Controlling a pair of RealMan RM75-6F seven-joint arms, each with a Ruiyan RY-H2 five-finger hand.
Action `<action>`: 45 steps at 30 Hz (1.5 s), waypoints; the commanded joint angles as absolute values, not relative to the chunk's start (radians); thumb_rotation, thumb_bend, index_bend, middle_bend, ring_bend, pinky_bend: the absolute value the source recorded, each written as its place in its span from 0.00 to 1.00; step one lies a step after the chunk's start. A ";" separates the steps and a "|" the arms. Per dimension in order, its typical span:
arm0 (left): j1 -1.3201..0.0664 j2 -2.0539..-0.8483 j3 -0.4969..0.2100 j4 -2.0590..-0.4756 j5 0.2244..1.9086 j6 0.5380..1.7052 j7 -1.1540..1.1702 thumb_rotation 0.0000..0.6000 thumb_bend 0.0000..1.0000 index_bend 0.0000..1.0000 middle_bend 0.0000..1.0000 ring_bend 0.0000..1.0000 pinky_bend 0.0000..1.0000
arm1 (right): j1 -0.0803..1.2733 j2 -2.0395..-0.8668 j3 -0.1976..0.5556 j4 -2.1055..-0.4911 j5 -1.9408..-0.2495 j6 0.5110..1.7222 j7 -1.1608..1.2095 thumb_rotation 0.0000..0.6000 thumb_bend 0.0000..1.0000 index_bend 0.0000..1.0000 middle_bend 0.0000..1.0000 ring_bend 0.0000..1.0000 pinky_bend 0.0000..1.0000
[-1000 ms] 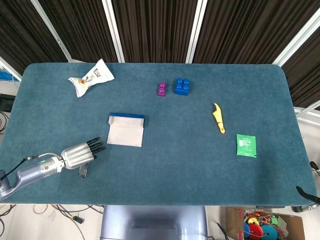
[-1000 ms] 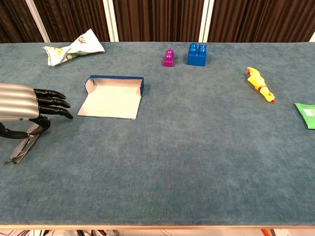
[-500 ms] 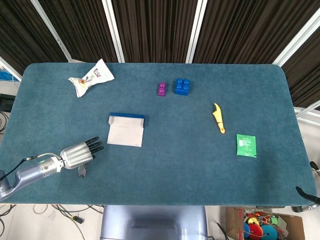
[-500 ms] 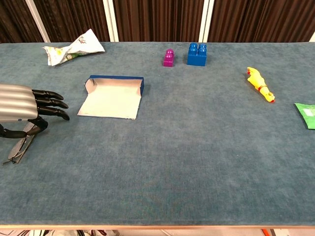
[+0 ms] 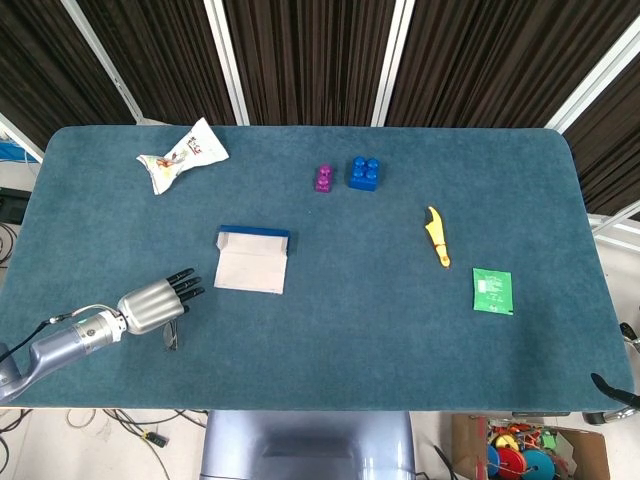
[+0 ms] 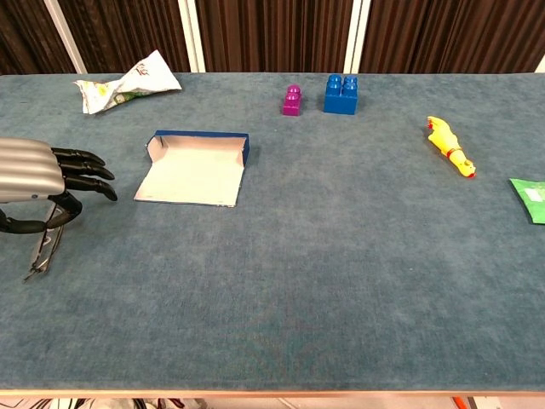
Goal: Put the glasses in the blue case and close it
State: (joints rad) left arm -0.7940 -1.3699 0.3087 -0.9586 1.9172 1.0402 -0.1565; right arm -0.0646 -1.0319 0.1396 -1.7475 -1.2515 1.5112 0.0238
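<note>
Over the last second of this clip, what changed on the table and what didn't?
The left hand shifted very slightly toward the table's left edge, with the glasses swinging from a slant to nearly upright in the chest view. Its thumb hooks over their top end; whether it really grips them is unclear. The open blue case, snack bag, blocks, yellow toy and green packet stayed put. The right hand is partly in view at the head view's right edge.

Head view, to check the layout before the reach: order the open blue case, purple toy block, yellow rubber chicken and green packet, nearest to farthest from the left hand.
From the left hand:
1. Open blue case, just ahead, to its right.
2. Purple toy block, far side, centre.
3. Yellow rubber chicken, right of centre.
4. Green packet, far right.
</note>
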 commanded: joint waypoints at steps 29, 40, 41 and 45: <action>-0.976 -1.328 -0.087 -1.428 0.950 0.645 0.371 1.00 0.42 0.61 0.07 0.00 0.00 | -0.066 -1.020 0.136 -1.750 -1.261 1.502 0.057 1.00 0.14 0.00 0.02 0.13 0.24; -1.152 -1.443 -0.093 -1.456 0.411 0.747 0.583 1.00 0.42 0.61 0.06 0.00 0.00 | -0.067 -1.013 0.133 -1.751 -1.265 1.491 0.088 1.00 0.14 0.00 0.02 0.13 0.24; -1.163 -1.452 -0.092 -1.455 0.384 0.758 0.597 1.00 0.42 0.61 0.06 0.00 0.00 | -0.067 -1.012 0.132 -1.751 -1.265 1.489 0.092 1.00 0.14 0.00 0.02 0.13 0.24; -1.205 -1.493 -0.090 -1.436 0.287 0.796 0.647 1.00 0.42 0.61 0.05 0.00 0.00 | -0.067 -1.007 0.133 -1.750 -1.262 1.483 0.110 1.00 0.14 0.00 0.02 0.13 0.24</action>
State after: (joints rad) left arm -1.1710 -1.4617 -0.0892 -1.4411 0.3306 0.7654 0.6102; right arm -0.0669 -1.0081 0.1330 -1.7500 -1.2629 1.4835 0.1090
